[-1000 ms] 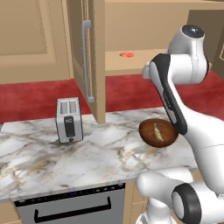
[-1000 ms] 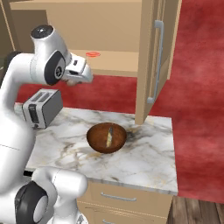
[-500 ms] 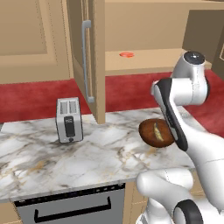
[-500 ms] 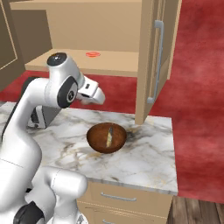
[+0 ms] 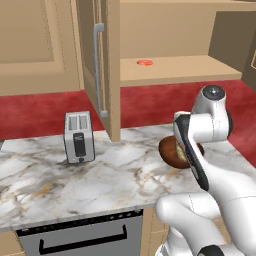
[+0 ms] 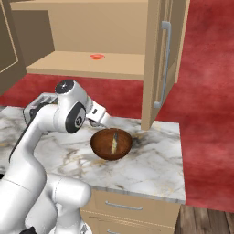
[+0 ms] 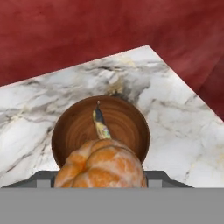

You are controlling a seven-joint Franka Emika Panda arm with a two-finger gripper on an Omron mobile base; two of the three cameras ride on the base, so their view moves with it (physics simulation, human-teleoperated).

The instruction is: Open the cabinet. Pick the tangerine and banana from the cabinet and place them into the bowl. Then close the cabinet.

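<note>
In the hand view an orange, segmented tangerine (image 7: 101, 167) sits between my jaws, which are shut on it. Right beneath it is the dark reddish-brown bowl (image 7: 127, 123) on the marble counter, and the banana (image 7: 100, 124) lies inside it. From the right base view my gripper (image 6: 102, 119) hangs just over the bowl's (image 6: 98, 149) left rim, with the banana (image 6: 114, 142) showing in the bowl. The cabinet (image 6: 161, 59) stands open, one door (image 5: 107, 65) swung out over the counter. My arm covers part of the bowl (image 5: 169, 151) in the left base view.
A silver toaster (image 5: 79, 136) stands on the counter to the left. A small flat red thing (image 5: 145, 62) lies on the cabinet shelf (image 6: 68, 66). The open doors hang above the counter on both sides of the bowl. The counter ends just right of the bowl (image 6: 182, 160).
My arm has come down from shelf height and swung toward the bowl; the hand now hangs low over the bowl's rim. The bowl, banana and toaster have not moved.
</note>
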